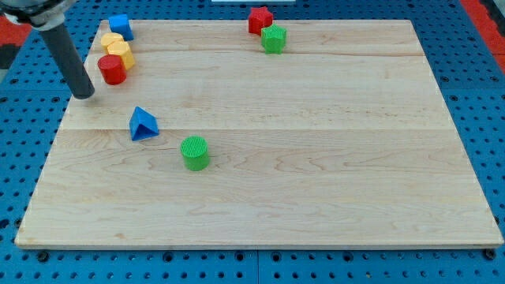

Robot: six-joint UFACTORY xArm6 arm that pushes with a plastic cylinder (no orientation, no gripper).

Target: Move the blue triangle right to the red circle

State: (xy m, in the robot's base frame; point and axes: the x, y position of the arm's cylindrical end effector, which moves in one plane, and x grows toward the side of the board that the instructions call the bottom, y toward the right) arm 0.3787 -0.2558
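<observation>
The blue triangle lies on the wooden board at the view's left, a little above the middle. The red circle stands near the board's upper left, above and left of the triangle. My tip is at the board's left edge, just below and left of the red circle and up-left of the blue triangle, touching neither.
Two yellow blocks sit above the red circle, with a blue block at the top-left corner. A green cylinder lies right of and below the triangle. A red star-like block and a green one sit at the top.
</observation>
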